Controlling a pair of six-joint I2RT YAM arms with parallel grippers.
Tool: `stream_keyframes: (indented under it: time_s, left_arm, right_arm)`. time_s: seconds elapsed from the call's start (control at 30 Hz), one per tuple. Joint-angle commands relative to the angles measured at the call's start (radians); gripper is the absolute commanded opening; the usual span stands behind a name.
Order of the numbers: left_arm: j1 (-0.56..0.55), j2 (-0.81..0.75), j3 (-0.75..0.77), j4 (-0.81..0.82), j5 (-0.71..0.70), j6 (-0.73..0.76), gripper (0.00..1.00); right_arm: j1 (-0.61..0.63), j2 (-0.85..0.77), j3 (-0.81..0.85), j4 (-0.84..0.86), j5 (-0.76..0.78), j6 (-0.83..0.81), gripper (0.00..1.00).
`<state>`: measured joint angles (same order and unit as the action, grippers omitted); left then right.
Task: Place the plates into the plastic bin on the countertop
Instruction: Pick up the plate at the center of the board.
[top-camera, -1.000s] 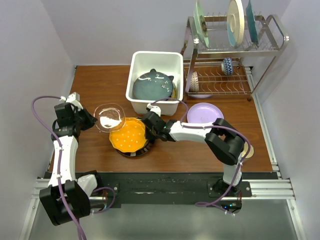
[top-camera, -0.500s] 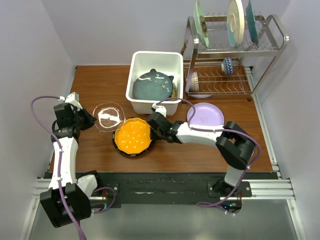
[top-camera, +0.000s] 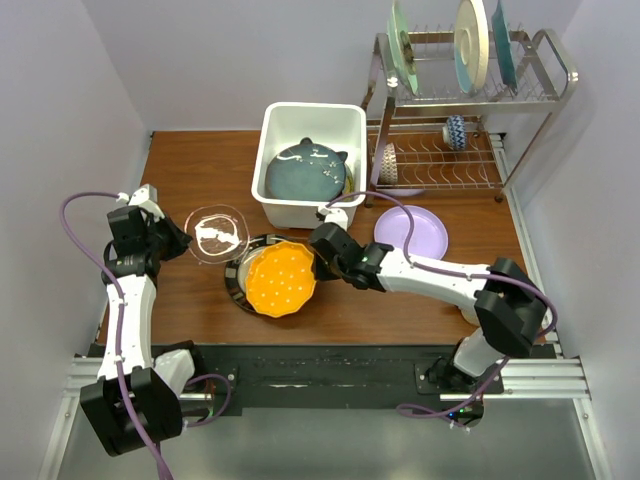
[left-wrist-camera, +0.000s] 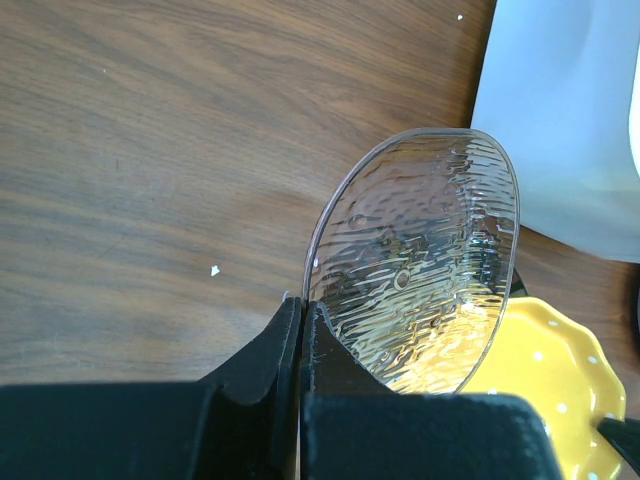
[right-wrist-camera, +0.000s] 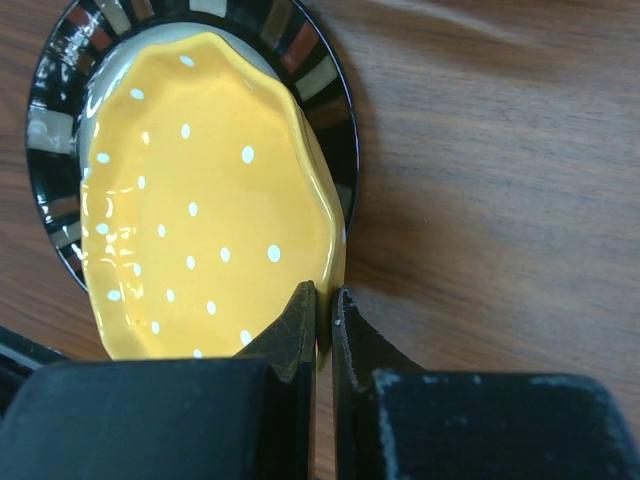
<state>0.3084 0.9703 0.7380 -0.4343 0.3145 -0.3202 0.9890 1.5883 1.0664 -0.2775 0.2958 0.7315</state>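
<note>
My right gripper (top-camera: 318, 262) (right-wrist-camera: 326, 300) is shut on the rim of the orange dotted plate (top-camera: 280, 278) (right-wrist-camera: 200, 210) and holds it tilted, lifted off the black-rimmed striped plate (top-camera: 240, 278) (right-wrist-camera: 320, 90). My left gripper (top-camera: 183, 240) (left-wrist-camera: 303, 312) is shut on the edge of the clear glass plate (top-camera: 218, 234) (left-wrist-camera: 420, 270), held above the countertop (top-camera: 190, 170). The white plastic bin (top-camera: 300, 118) holds a dark teal plate (top-camera: 305, 170). A lilac plate (top-camera: 412, 228) lies on the wood to the right of the bin.
A metal wire dish rack (top-camera: 470, 90) stands at the back right with large upright plates (top-camera: 472, 40) on top and a blue patterned bowl (top-camera: 455, 131) below. The bin's white wall shows in the left wrist view (left-wrist-camera: 560, 110). Grey walls close in on both sides.
My right gripper has raised the orange plate off the striped plate and carried it right and toward me, uncovering the striped plate. The left arm with the glass plate has barely moved.
</note>
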Motion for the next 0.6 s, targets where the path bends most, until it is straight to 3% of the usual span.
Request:
stream_keyframes:
  time_s: [0.0, 0.57]
  left_arm:
    - [0.012, -0.018, 0.0, 0.034, 0.005, 0.013, 0.0]
    - [0.011, -0.013, -0.002, 0.035, 0.014, 0.013, 0.0]
  right_arm:
    - [-0.007, -0.09, -0.005, 0.098, 0.0, 0.025, 0.0]
    - [-0.044, -0.172, -0.057, 0.144, -0.044, 0.051, 0.0]
